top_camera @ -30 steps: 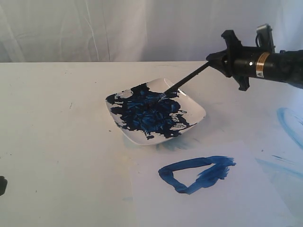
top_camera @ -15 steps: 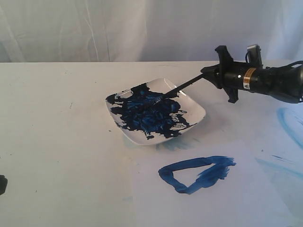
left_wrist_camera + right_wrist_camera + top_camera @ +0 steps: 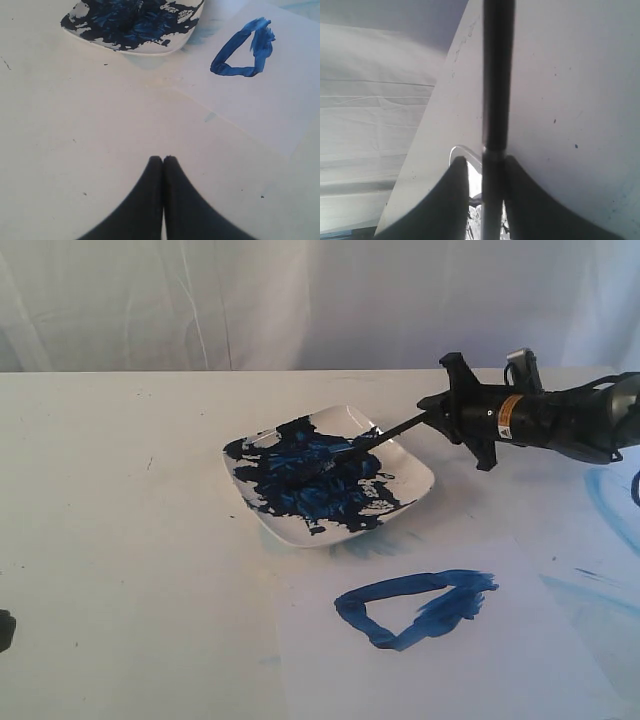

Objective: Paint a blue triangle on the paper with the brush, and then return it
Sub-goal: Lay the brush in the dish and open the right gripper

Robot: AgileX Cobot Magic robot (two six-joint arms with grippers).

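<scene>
At far left you have the left hand [image 3: 163, 160]. In its wrist view the two fingertips are pressed together w/ nothing btw them, and it sits over the bare surface [image 3: 120, 490]. From this hand the dish and the paper are both well apart, on the far side.

Next to the right is the dish [image 3: 412, 478], white and squarish, most of it covered w/ dark-blue paint [image 3: 310, 480]. The brush [image 3: 395, 427] lies w/ its bristle end in this paint, nr the dish's middle. Its black handle goes up and to the right, straight into the right hand [image 3: 432, 408]. The right hand is opening on the handle: in the right wrist view you see one finger [image 3: 452, 200] on each side of the brush, the left one a little off it, and the dark handle at the fingertips. The hand itself is just outside the dish rim, above the surface, the arm approx. level.

In front of the dish, below the right hand in the ext. view, the paper [image 3: 500, 670] lies flat, and the blue triangle [image 3: 395, 588] is on its part closest to the dish. The triangle is apart from the brush tip and from both hands. At the far right are pale blue smears [image 3: 610, 500] on the surface.

Count: 2 hands, 1 brush, 1 dish, 1 paper, 1 triangle.
</scene>
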